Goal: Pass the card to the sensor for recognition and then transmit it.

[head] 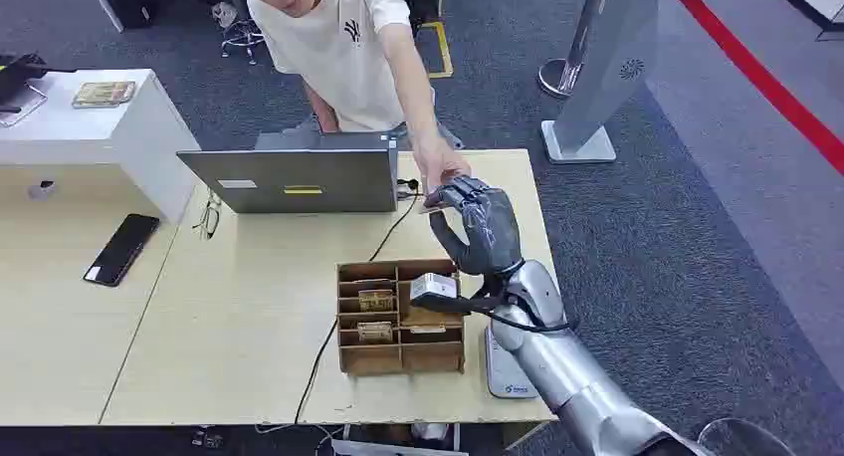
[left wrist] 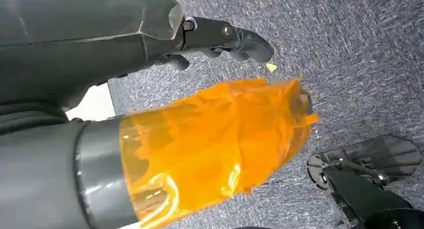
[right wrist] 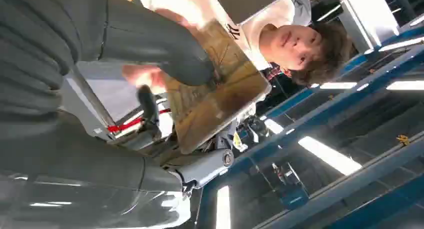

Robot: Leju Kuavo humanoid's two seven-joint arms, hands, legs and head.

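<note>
My right hand (head: pixel 480 224) is raised above the table's far right part and pinches a tan card (right wrist: pixel 216 91) between its thumb and dark fingers (right wrist: pixel 150 44). The card's edge (head: pixel 434 207) points toward a person's outstretched hand (head: pixel 438 165), which is right at the card; whether it grips the card I cannot tell. The grey-white camera on my right wrist is above the cardboard organiser (head: pixel 398 357), below my right hand. My left hand (left wrist: pixel 125 49) hangs over the carpet holding nothing, its thumb (left wrist: pixel 210 134) wrapped in orange tape and its fingers (left wrist: pixel 235 39) spread away from it.
A person in a white T-shirt (head: pixel 338 48) leans over the table behind an open laptop (head: pixel 299 180). A cable runs from the laptop past the organiser, which holds more cards (head: pixel 375 300). A phone (head: pixel 121 248) and glasses (head: pixel 207 217) lie at the left. A white pad (head: pixel 501 374) lies under my forearm.
</note>
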